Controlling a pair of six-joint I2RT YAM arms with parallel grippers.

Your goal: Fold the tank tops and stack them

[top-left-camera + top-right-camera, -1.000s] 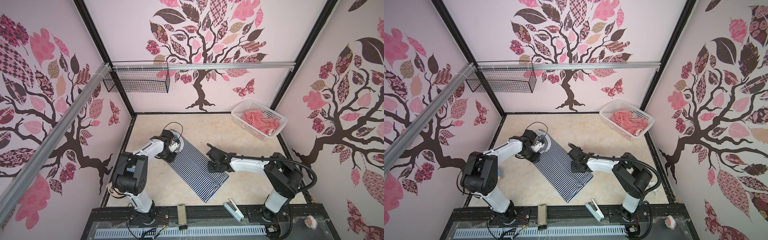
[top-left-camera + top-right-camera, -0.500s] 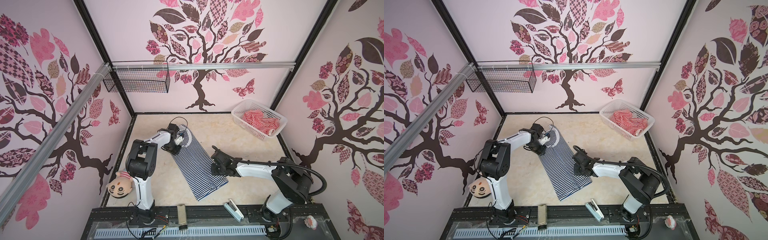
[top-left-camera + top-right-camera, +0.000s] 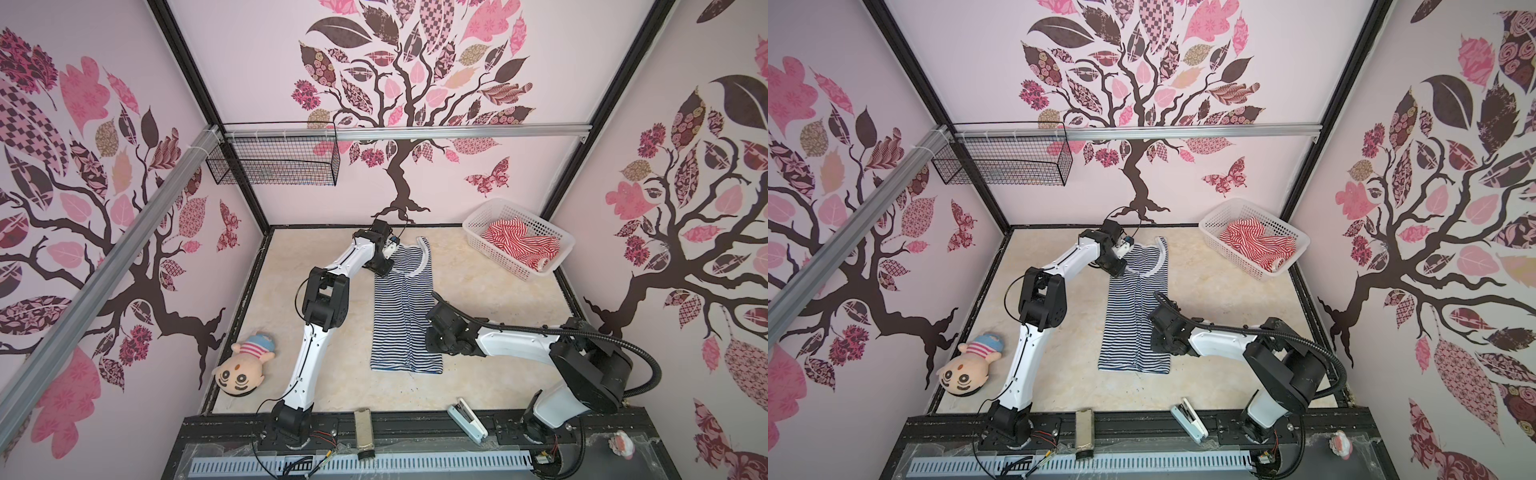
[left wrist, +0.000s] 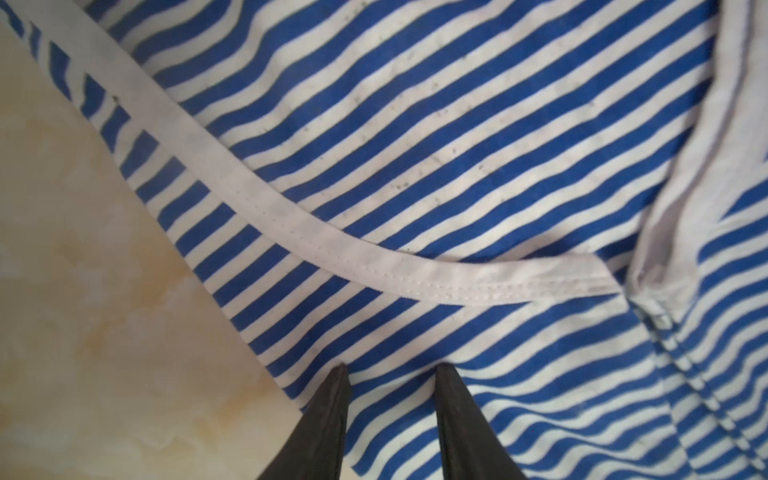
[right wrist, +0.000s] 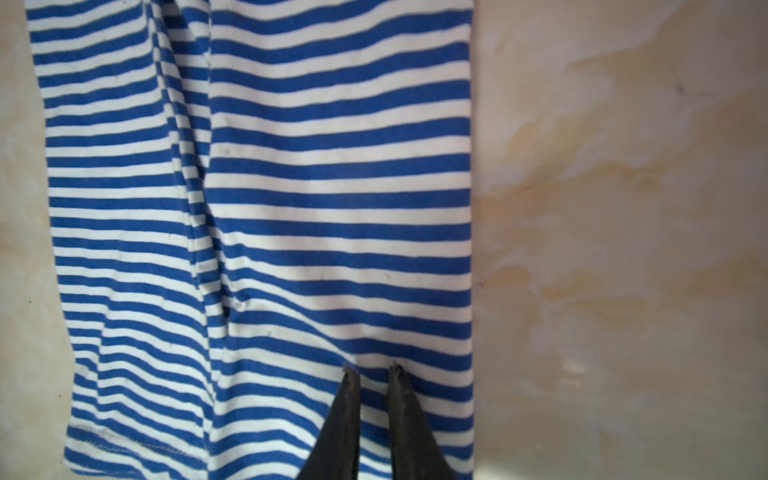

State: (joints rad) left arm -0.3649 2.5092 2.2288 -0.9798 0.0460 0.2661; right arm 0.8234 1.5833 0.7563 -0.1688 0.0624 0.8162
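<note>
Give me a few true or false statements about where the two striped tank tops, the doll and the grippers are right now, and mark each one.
1. The navy-and-white tank top lies stretched out on the table. True.
2. The red-and-white tank top is folded on the table. False: it lies crumpled in the white basket.
3. The left gripper is at the navy-and-white tank top's neckline end, and the right gripper is near its hem end. True.
4. The plush doll lies on the navy-and-white tank top. False: it lies on the table, apart from it, beyond the left arm.
</note>
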